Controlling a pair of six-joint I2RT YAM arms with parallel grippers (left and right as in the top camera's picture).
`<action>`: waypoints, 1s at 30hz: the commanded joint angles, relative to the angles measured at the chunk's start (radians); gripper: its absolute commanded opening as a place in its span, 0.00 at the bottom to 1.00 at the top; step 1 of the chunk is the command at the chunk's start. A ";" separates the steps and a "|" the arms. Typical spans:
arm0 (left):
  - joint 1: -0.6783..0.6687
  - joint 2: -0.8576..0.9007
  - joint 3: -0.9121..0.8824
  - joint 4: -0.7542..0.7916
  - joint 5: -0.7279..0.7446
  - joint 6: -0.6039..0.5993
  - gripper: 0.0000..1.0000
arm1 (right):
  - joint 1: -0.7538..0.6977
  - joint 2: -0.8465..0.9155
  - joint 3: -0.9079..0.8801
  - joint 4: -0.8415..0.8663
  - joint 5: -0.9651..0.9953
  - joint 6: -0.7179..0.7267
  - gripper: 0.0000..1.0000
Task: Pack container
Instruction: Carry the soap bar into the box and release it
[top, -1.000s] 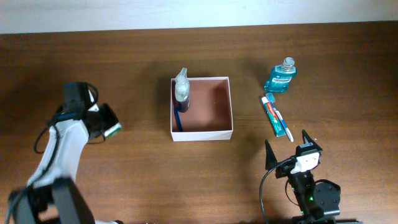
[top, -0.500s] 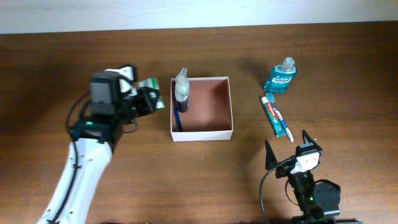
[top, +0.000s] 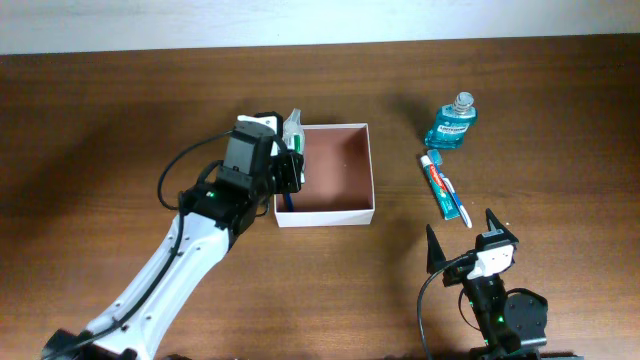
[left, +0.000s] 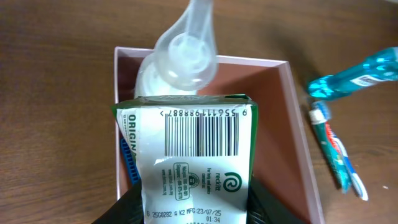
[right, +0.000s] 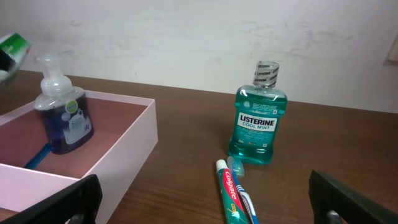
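Stretching diagonally, left gripper (top: 287, 168) holds packet (left: 193, 155) over container (top: 325, 217).

Robot lab, wooden table (top: 100, 100), white wall (right: 186, 37)

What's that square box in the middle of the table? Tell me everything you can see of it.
The square, shallow box has thin white walls, a reddish-brown inside and no lid; it looks like cardboard. It sits flat on the brown wooden table. A clear pump bottle of blue liquid stands in its far left corner, a blue stick-like item lies along the left wall; the rest is bare. The left gripper holds a green-and-white packet over that side.
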 joint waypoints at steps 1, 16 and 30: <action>-0.002 0.029 0.022 0.010 -0.035 -0.008 0.21 | -0.004 -0.006 -0.005 -0.005 -0.002 0.001 0.99; -0.005 0.059 0.023 0.014 0.007 -0.008 0.60 | -0.004 -0.006 -0.005 -0.005 -0.002 0.001 0.99; 0.053 -0.039 0.023 -0.053 -0.118 0.004 0.70 | -0.004 -0.006 -0.005 -0.005 -0.001 0.001 0.98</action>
